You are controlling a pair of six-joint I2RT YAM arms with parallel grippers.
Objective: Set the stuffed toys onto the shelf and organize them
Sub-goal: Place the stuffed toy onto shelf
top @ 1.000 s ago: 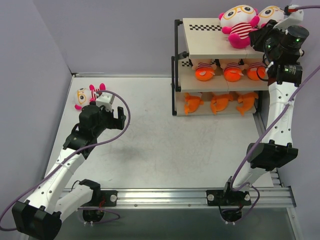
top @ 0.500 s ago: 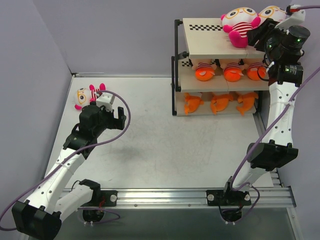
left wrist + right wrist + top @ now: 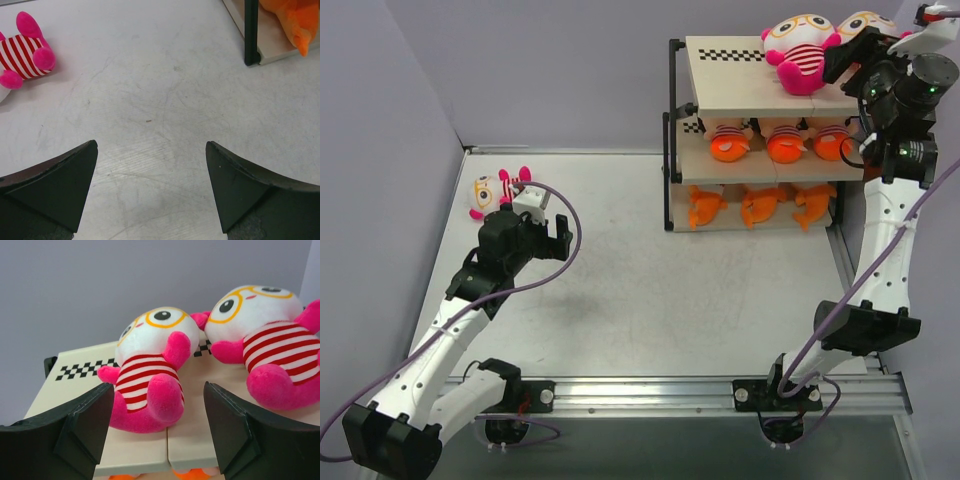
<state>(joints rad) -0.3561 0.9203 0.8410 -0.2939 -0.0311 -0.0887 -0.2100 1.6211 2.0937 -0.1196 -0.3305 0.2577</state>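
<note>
The shelf [image 3: 730,90] stands at the far right of the table. Two pink glasses toys lie on its top board [image 3: 75,375]: one [image 3: 150,365] straight ahead of my right gripper [image 3: 157,390], the other [image 3: 265,335] to its right. My right gripper [image 3: 850,62] is open, its jaws either side of the nearer toy's legs and apart from them. Three striped orange dolls [image 3: 785,142] fill the middle tier and three orange sharks [image 3: 758,208] the bottom one. A third pink toy [image 3: 495,190] lies on the table's far left. My left gripper [image 3: 535,232] hovers open and empty close to it [image 3: 22,52].
The shelf's black front post [image 3: 251,35] and an orange shark [image 3: 290,20] show at the upper right of the left wrist view. Grey walls close in the left and back of the table [image 3: 650,280]. A metal rail [image 3: 650,392] runs along the near edge.
My right gripper has opened and let go of the pink toy on the top board, then drawn back a little to the right. The left arm has not moved.
</note>
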